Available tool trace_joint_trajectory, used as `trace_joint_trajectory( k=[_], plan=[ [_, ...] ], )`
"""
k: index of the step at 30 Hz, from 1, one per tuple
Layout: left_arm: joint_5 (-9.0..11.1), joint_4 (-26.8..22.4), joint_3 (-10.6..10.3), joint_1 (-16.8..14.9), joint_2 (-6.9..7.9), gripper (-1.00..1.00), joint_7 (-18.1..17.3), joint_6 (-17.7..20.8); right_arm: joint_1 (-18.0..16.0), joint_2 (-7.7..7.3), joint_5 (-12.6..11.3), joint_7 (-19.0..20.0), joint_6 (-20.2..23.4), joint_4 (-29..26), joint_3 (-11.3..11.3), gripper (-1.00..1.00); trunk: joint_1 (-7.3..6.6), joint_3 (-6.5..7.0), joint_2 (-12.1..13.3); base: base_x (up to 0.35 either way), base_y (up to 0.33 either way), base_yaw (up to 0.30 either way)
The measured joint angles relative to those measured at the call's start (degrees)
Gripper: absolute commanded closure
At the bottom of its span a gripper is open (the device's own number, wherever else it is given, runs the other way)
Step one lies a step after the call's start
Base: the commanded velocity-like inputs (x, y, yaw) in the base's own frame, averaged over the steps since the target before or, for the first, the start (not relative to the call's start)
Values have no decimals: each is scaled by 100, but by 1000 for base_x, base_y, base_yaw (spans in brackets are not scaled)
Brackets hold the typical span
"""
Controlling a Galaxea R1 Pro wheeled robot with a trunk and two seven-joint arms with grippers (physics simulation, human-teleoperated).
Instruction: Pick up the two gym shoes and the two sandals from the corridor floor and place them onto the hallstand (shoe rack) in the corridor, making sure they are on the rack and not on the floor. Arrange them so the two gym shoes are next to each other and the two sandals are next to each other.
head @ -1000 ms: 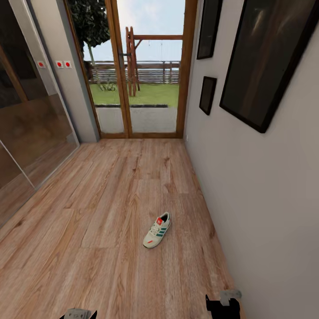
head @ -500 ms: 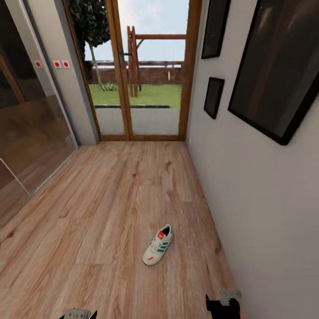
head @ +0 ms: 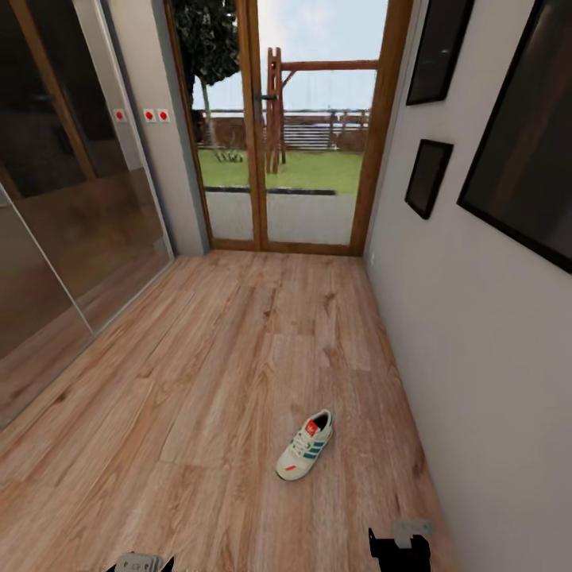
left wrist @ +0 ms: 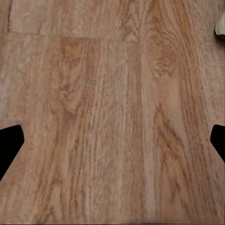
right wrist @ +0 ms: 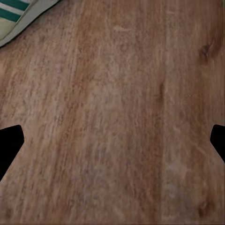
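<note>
A lone gym shoe lies on the corridor floor near the right-hand wall, its toe turned toward the robot and its heel toward the glazed door at the corridor's far end. Glass panels run along the left side, and framed pictures hang on the right wall above and beyond the shoe. The left claw and right claw sit at the near edge of the head view, the right one nearer the shoe and apart from it.
</note>
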Motion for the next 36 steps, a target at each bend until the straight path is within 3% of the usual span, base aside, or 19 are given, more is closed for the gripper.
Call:
trace_joint_trajectory(
  k=[36],
  plan=[
    [0,0,0,-1,-9,-100,1,-2,-1,0,0,0,0,3,0,-100,0,0,0,0,0,277]
  ],
)
